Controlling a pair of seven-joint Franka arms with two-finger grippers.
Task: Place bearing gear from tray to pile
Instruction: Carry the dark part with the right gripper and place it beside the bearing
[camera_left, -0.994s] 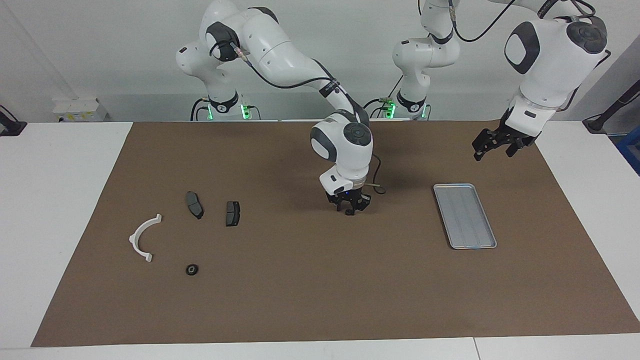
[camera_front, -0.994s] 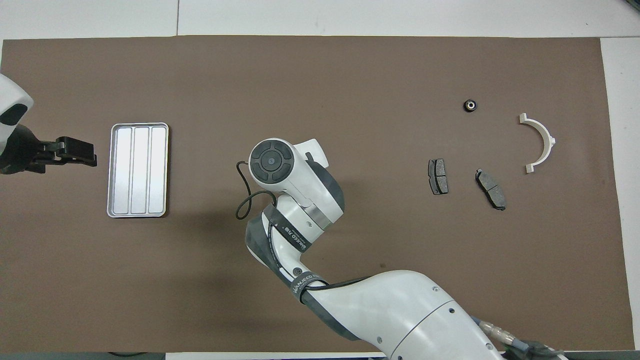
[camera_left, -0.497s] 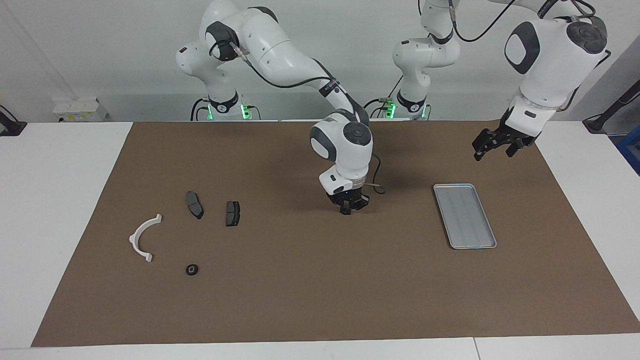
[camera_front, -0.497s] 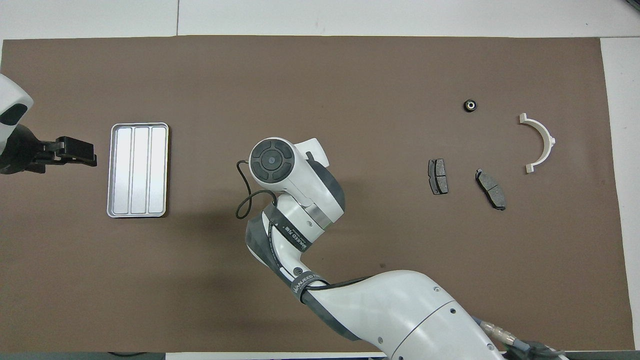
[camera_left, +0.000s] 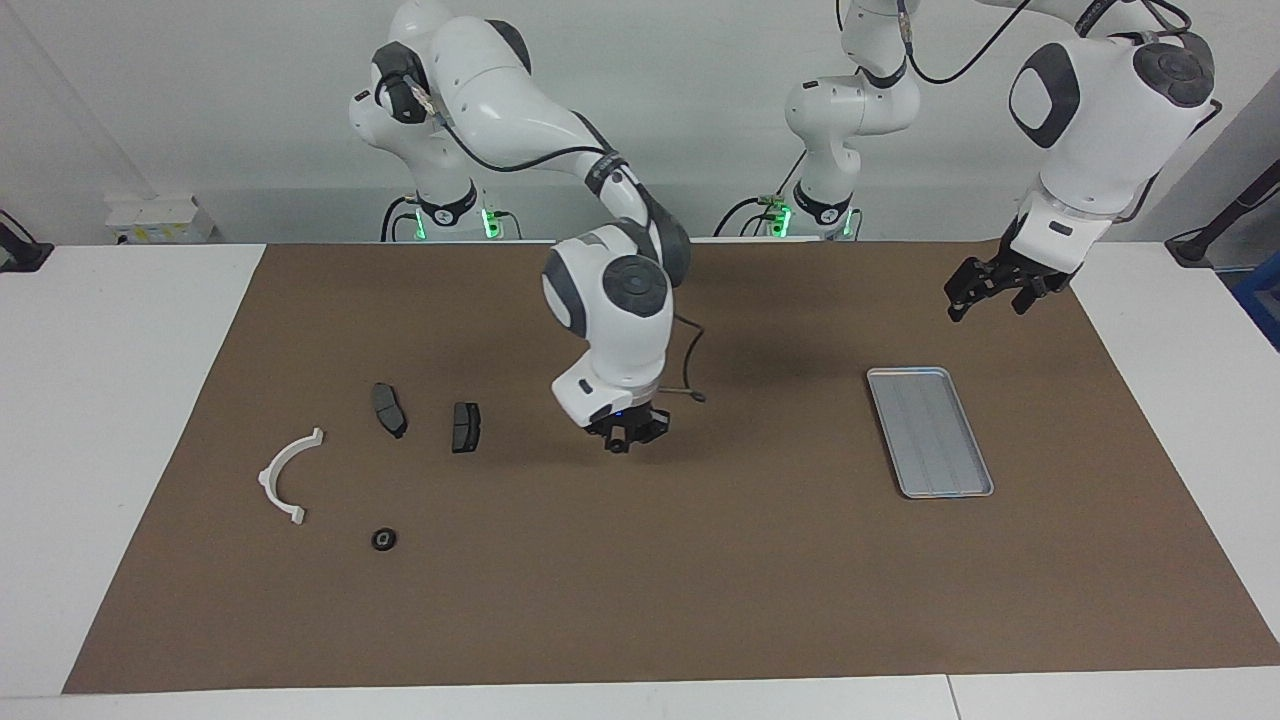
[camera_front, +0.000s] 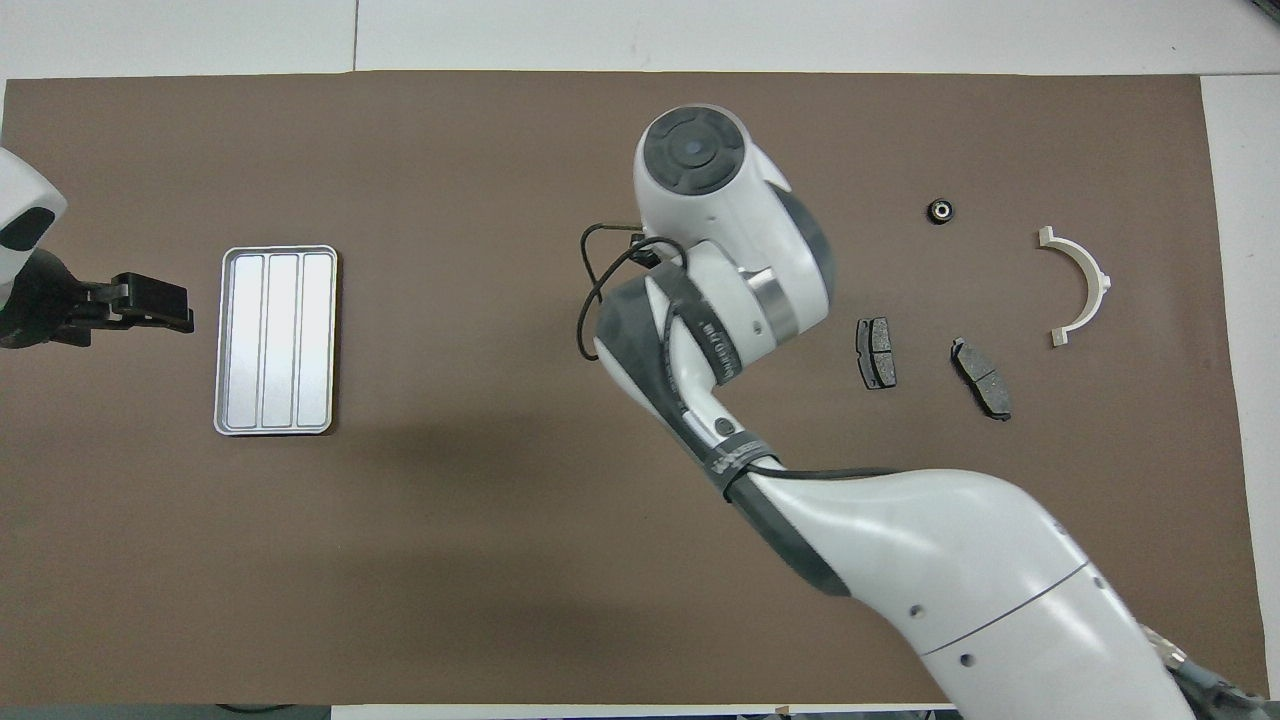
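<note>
Two dark brake-pad pieces, one white half-ring bracket, one black round bearing gear on brown mat, toward right arm's end from right gripper | right gripper over mid-bench, grip state unreadable | ribbed silvery tray bare | left gripper waits above mat edge beside tray, released.

Around the nearer pad, the second pad sits at nine o'clock, the gear at seven, the tray at three.
</note>
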